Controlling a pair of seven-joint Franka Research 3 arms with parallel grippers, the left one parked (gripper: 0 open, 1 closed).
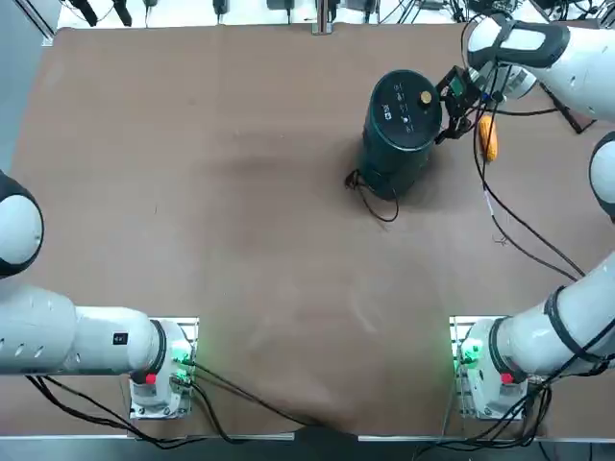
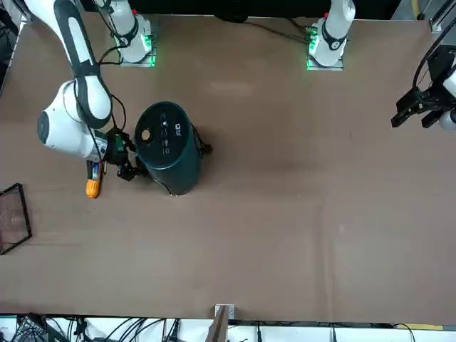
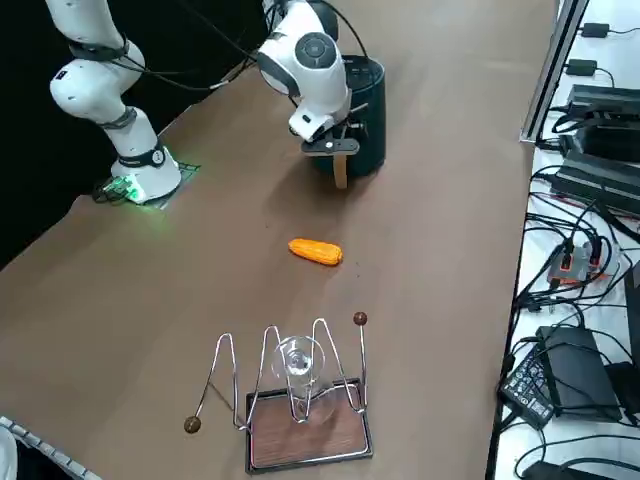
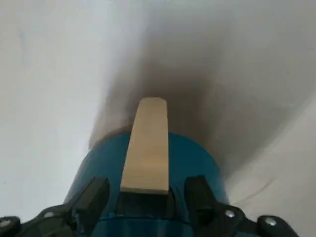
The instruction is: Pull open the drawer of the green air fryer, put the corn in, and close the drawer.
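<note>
The green air fryer [image 1: 402, 125] [image 2: 167, 149] [image 3: 368, 100] stands upright at the far right of the table. Its drawer [image 4: 187, 163] sits flush in the body, with a pale wooden handle [image 4: 146, 145] [image 3: 340, 172] sticking out toward my right arm. My right gripper [image 1: 450, 113] [image 2: 130, 162] [image 3: 333, 150] [image 4: 146, 197] is at that handle, open, one finger on each side with small gaps. The corn [image 1: 488, 137] [image 2: 92, 187] [image 3: 315, 252] lies on the table just beyond the gripper, on the side away from the fryer.
The fryer's black cord [image 1: 377, 200] trails on the table behind it. A wire rack [image 3: 290, 385] [image 2: 11, 217] with a glass on a brown base stands near the table's right edge. Cables and power bricks [image 3: 590, 150] lie past the far edge.
</note>
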